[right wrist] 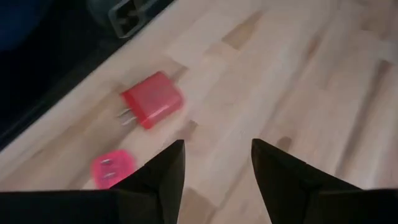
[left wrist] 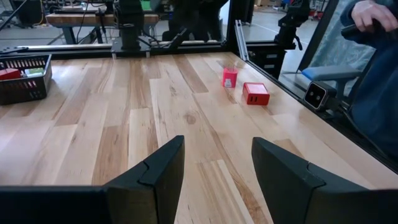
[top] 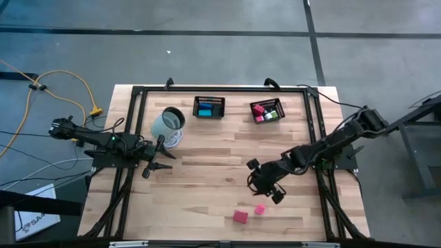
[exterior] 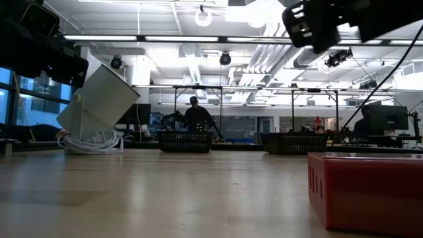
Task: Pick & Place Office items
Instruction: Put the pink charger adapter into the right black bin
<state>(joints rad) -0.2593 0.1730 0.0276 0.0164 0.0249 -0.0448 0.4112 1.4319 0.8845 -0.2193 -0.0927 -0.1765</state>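
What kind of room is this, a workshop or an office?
Probably a robotics lab or workshop: a wooden table framed in metal, two robot arms, more workbenches under bright ceiling lights, and a bare concrete floor.

- Overhead ceiling strip lights (exterior: 198,38) bright, blown out in low view; room behind backlit, figures silhouetted.
- Pale wooden counter (top: 207,186) evenly lit, soft shadows under arms.
- Red blocky plug piece (right wrist: 152,99) motion-blurred in right wrist view.

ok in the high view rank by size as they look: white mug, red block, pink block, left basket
1. left basket and white mug: look about alike, so unranked
2. red block
3. pink block
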